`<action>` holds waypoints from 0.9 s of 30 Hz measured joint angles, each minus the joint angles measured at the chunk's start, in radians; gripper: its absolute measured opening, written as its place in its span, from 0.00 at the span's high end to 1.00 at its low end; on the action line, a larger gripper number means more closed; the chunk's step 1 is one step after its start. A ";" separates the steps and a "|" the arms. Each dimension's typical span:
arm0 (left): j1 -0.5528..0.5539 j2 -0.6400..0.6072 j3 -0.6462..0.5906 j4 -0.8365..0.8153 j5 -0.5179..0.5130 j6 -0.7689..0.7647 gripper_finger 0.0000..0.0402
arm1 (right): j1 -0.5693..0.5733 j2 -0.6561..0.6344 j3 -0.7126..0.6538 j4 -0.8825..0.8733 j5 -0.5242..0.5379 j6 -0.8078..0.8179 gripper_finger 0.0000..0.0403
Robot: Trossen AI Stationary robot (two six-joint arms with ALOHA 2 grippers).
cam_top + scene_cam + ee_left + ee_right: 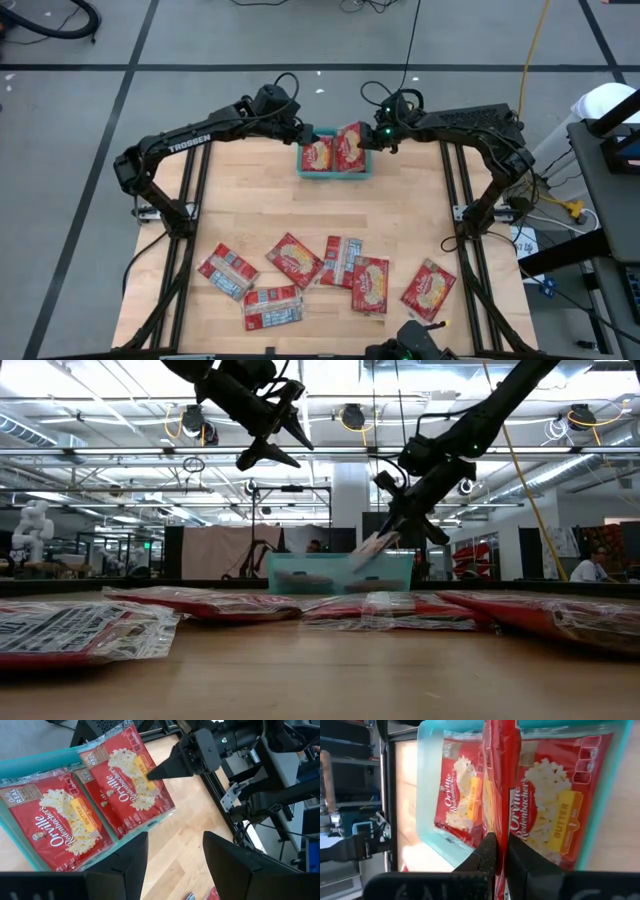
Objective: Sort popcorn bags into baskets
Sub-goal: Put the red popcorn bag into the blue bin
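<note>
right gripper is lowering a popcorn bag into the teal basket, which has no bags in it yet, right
Not quite: the teal basket already holds a popcorn bag, as the high view shows. The right gripper is shut on a second bag at the basket.

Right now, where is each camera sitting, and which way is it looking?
High view: above the table, looking straight down; both arms, teal basket.
Low view: at tabletop height, looking level across; both arms come from above, popcorn bags close.
Left wrist view: on the left arm, looking past its open left claw at the basket.
Right wrist view: on the right arm; right claw shut on a popcorn bag.
Shared: both wrist views show the basket.
</note>
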 joint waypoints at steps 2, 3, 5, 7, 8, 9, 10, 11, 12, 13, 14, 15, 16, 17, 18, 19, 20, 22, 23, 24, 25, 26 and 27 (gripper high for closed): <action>0.000 0.000 0.000 0.000 0.000 0.000 0.52 | -0.001 0.000 0.000 -0.002 0.011 0.004 0.98; 0.000 0.000 0.000 0.000 0.000 0.000 0.52 | -0.001 0.000 0.000 -0.003 0.026 0.007 0.98; 0.000 0.000 0.000 0.000 0.000 0.000 0.52 | -0.001 0.000 0.000 -0.007 0.045 0.007 0.98; 0.000 0.000 0.000 0.000 0.000 0.000 0.52 | -0.001 0.000 0.000 -0.007 0.050 0.009 0.98; 0.000 0.000 0.000 0.000 0.000 0.000 0.52 | 0.000 0.000 0.000 -0.006 0.050 0.011 0.98; 0.000 0.000 0.000 0.000 0.000 0.000 0.52 | 0.002 0.000 0.000 -0.006 0.051 0.011 0.98; 0.000 0.000 0.000 0.000 0.000 0.000 0.52 | 0.005 0.000 0.000 -0.007 0.052 0.011 0.98; 0.000 0.000 0.000 0.000 0.000 0.000 0.52 | 0.007 0.000 0.000 -0.006 0.058 0.011 0.98; 0.000 0.000 0.000 0.000 0.000 0.000 0.52 | 0.012 0.000 0.000 -0.006 0.069 0.014 0.98; 0.000 0.000 0.000 0.000 0.000 0.001 0.52 | 0.016 0.000 0.000 -0.006 0.073 0.017 0.98; 0.000 0.000 -0.001 0.000 0.000 0.000 0.52 | 0.020 0.000 0.000 -0.006 0.073 0.021 0.98; 0.000 0.000 -0.001 0.000 0.000 0.000 0.52 | 0.026 0.000 0.000 -0.008 0.074 0.022 0.98; 0.000 0.000 -0.001 0.000 0.000 0.001 0.52 | 0.033 0.000 0.000 -0.011 0.078 0.022 0.98; 0.000 0.000 -0.001 0.000 0.000 0.002 0.52 | 0.038 0.000 0.000 -0.015 0.083 0.022 0.98; 0.000 0.000 -0.001 0.000 0.000 0.005 0.52 | 0.041 0.000 0.000 -0.019 0.098 0.022 0.98; 0.000 0.000 -0.001 0.000 0.000 0.006 0.52 | 0.045 0.000 0.000 -0.022 0.106 0.022 0.98; 0.000 0.000 -0.001 0.000 0.000 0.006 0.52 | 0.046 0.000 0.000 -0.023 0.113 0.022 0.98; 0.000 0.000 -0.001 0.000 0.000 0.005 0.52 | 0.045 0.000 0.000 -0.022 0.128 0.020 0.98; 0.000 0.000 -0.001 0.000 0.000 0.005 0.52 | 0.045 0.000 0.000 -0.022 0.130 0.019 0.98; 0.000 0.000 -0.001 0.000 0.000 0.005 0.52 | 0.043 0.000 0.000 -0.023 0.130 0.019 0.98; 0.000 0.000 -0.001 0.000 0.000 0.005 0.52 | 0.042 0.000 0.000 -0.023 0.132 0.018 0.98; 0.000 0.000 -0.001 0.000 0.000 0.005 0.52 | 0.042 0.000 0.000 -0.022 0.138 0.017 0.97; 0.000 0.000 -0.001 0.000 0.000 0.005 0.52 | 0.043 0.000 0.000 -0.023 0.148 0.015 0.96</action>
